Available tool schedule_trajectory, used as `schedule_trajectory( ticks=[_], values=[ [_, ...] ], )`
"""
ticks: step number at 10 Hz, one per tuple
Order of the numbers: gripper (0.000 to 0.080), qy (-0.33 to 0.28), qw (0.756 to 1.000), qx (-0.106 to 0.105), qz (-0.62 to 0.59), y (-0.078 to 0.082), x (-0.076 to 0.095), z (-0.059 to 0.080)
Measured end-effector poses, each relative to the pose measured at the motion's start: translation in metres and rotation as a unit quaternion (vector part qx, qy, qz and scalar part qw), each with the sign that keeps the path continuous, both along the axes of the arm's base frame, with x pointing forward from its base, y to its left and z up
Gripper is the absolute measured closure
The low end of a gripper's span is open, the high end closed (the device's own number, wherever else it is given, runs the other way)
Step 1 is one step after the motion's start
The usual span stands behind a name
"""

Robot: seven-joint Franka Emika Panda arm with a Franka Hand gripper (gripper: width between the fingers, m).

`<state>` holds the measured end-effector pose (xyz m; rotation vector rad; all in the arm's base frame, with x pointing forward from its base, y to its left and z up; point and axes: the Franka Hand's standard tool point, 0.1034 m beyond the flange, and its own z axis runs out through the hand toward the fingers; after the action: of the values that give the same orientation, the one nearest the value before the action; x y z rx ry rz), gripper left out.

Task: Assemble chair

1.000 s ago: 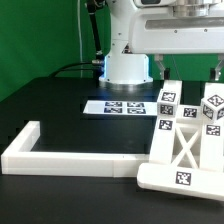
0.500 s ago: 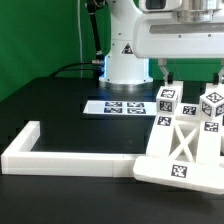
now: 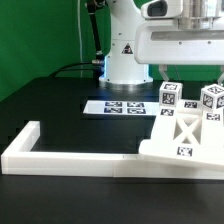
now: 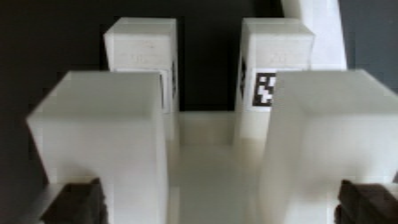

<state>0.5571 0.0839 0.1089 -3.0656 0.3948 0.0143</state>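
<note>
Nearby, border rail [image 3: 70,157] apparently touches chair [image 3: 186,140].

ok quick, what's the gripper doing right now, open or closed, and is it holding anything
Gripper: open, jaws spread wide on either side of the matte white blocky chair assembly; both fingers press against it, holding it.
</note>
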Motion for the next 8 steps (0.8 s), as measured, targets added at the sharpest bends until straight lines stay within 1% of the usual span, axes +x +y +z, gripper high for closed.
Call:
schedule_trajectory(
  ticks=[2, 6, 8],
  values=[
    [0.0150, -0.004, 1.000, -0.003, -0.002, 0.0040, -0.0085, -0.0089],
    [0.0150, -0.027, 1.000, -0.007, 0.000, 0.0049, -0.0074, -0.0084],
    [0.0150, -0.029, 1.000, -0.003, -0.001, 0.0059, -0.0058, -0.0016]
  ],
)
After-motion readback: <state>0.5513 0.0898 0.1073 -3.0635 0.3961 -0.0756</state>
